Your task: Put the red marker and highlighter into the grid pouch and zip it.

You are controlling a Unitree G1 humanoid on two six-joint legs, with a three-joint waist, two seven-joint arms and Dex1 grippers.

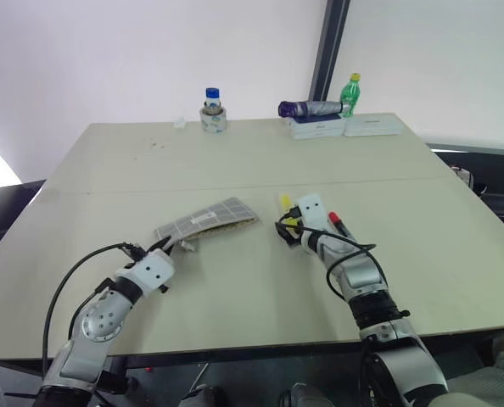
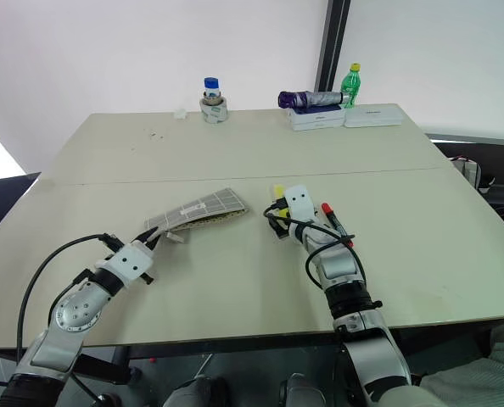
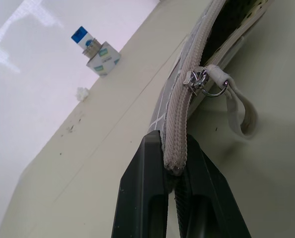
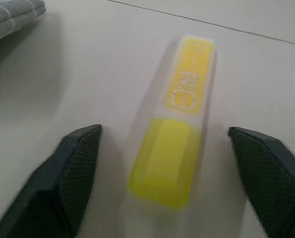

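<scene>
The grid pouch point(image 1: 208, 222) lies on the table left of centre, its near end lifted. My left gripper point(image 3: 172, 168) is shut on that end's zipper edge, just below the metal zipper pull point(image 3: 199, 79), and the zipper stands open past the pull. The yellow highlighter point(image 4: 177, 144) lies flat on the table between the two fingers point(image 4: 73, 168) of my right gripper point(image 1: 286, 227), which is open and touches it on neither side. The red marker point(image 1: 338, 223) lies on the table just right of that hand.
At the table's far edge stand a blue-capped bottle in a tape roll point(image 1: 212, 110), a folded purple umbrella point(image 1: 311, 108) on white boxes point(image 1: 345, 127), and a green bottle point(image 1: 351, 91). The table point(image 1: 235, 161) has open room in between.
</scene>
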